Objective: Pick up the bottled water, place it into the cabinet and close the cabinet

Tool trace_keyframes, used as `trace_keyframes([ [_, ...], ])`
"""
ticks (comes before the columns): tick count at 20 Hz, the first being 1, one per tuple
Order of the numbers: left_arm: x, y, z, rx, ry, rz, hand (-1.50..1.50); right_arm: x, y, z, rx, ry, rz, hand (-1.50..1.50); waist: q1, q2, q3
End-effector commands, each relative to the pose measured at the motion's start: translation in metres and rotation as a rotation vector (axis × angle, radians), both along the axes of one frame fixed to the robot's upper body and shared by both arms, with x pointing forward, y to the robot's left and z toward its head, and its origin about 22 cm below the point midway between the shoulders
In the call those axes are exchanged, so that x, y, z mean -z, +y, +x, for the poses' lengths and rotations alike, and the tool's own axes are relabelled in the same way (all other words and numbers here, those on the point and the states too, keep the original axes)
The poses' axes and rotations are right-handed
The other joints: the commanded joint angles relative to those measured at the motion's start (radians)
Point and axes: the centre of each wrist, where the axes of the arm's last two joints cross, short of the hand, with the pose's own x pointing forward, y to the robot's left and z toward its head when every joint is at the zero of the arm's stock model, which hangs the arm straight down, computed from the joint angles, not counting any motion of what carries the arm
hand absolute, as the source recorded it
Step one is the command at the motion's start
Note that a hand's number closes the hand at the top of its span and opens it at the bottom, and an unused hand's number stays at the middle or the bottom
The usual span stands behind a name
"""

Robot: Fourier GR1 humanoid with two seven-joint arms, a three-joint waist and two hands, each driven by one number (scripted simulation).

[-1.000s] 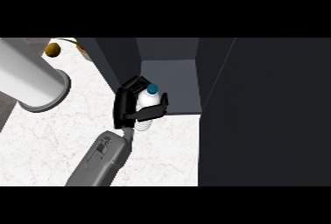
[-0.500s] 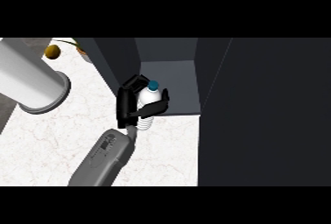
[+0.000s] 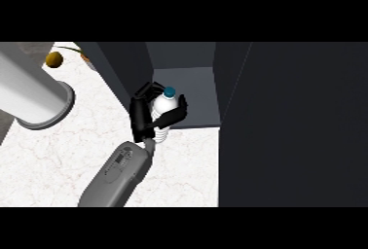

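Bottled water (image 3: 164, 104), a clear bottle with a teal cap, sits in the grasp of a black hand (image 3: 147, 114) at the mouth of a dark cabinet (image 3: 183, 92). The cap points up and toward the viewer, in front of the cabinet's grey interior. Black fingers (image 3: 173, 111) curl across the right side of the bottle, and the rest of the hand wraps its left side, so only the cap, the shoulder and the ribbed lower end of the bottle show. That lower end hangs just over the front edge of the cabinet floor, above the white marbled surface (image 3: 57, 155).

A grey forearm (image 3: 119, 175) rises from the lower edge of the view, slanting up and to the right to meet the hand. Only this one arm shows, and which of the robot's arms it is cannot be told from the view.

An open cabinet door (image 3: 295, 126), dark and broad, fills the right side of the view from top to bottom. Another dark panel (image 3: 119, 63) stands at the cabinet's left side, just beside the hand.

At the left, a large pale grey cylinder (image 3: 32, 92) with a flared base stands upright on the surface. Near the top left corner, well apart from the bottle, a small yellow-brown round object (image 3: 53, 59) rests on the surface.
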Motion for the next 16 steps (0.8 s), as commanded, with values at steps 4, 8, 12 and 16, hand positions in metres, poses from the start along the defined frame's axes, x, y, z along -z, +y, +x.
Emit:
trace_keyframes([
  [4, -0.023, -0.006, 0.043, 0.080, 0.008, 0.112, -1.50, -0.017, 0.008, 0.002, -0.049, -0.056, 0.037, -1.50, -0.039, 0.040, -0.009],
  [8, -0.040, 0.001, 0.075, 0.092, 0.053, 0.152, -1.50, -0.017, 0.008, 0.003, -0.026, -0.033, 0.035, -1.50, -0.039, 0.047, -0.009],
  [12, -0.054, 0.006, 0.094, 0.085, 0.056, 0.162, -1.50, -0.019, 0.013, 0.002, -0.062, -0.056, 0.042, -1.50, -0.042, 0.049, -0.010],
  [16, -0.051, 0.011, 0.101, 0.103, 0.053, 0.184, -1.50, -0.022, 0.009, -0.003, -0.042, -0.056, 0.041, -1.50, -0.036, 0.044, -0.009],
])
